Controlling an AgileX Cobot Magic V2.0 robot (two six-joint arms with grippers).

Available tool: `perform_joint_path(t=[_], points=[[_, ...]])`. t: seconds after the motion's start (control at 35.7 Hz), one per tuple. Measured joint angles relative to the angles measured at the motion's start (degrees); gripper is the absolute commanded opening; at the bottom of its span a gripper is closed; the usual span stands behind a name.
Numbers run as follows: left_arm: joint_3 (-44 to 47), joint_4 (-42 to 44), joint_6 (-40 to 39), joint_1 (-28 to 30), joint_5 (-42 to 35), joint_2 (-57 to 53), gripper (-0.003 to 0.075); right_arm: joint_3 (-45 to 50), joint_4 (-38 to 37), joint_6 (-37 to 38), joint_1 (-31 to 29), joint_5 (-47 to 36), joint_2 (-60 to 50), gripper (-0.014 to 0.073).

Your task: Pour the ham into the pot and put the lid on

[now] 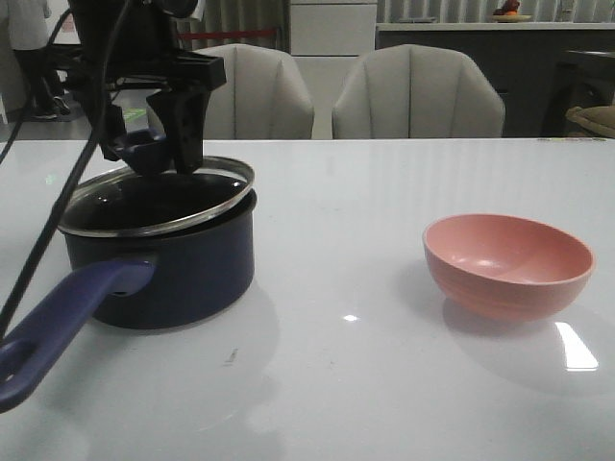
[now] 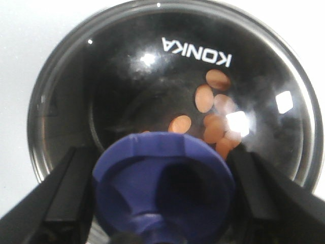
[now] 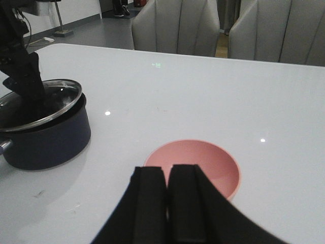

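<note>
**A:** What have I got on the left side?

**B:** My left gripper (image 1: 165, 144) is clamped on the blue knob (image 2: 163, 187) of the lid (image 1: 159, 200), one finger on each side. The lid sits tilted on the pot (image 1: 159, 259), its far edge raised, its near edge down against the rim

**A:** And the ham?

**B:** Through the glass in the left wrist view I see the ham (image 2: 213, 112) lying inside the pot, a small scatter of orange slices on the black bottom

**A:** The right side?

**B:** My right gripper (image 3: 167, 203) hangs short of the near side of the pink bowl (image 1: 507, 263), fingers pressed together on nothing. The bowl stands on the white table (image 1: 365, 192), well apart from the pot, with nothing in it that I can see

**A:** The pot handle?

**B:** The handle (image 1: 62, 322) points toward me
</note>
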Motion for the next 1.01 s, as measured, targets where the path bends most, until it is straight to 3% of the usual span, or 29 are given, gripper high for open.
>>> perform_joint_path(t=[0.11, 0.25, 0.31, 0.67, 1.01], points=[[-0.16, 0.12, 0.12, -0.09, -0.29, 0.83, 0.0358, 0.00, 0.00, 0.00, 0.00, 0.00, 0.00, 0.0160], [-0.51, 0.00, 0.12, -0.09, -0.19, 1.18, 0.0552, 0.00, 0.00, 0.00, 0.00, 0.00, 0.00, 0.0160], [-0.51, 0.18, 0.12, -0.09, -0.19, 1.29, 0.0582, 0.00, 0.00, 0.00, 0.00, 0.00, 0.00, 0.0160], [-1.82, 1.95, 0.12, -0.12, 0.24, 0.23, 0.0584, 0.00, 0.00, 0.00, 0.00, 0.00, 0.00, 0.0160], [-0.70, -1.17, 1.13, -0.12, 0.66, -15.58, 0.0584, 0.00, 0.00, 0.00, 0.00, 0.00, 0.00, 0.0160]])
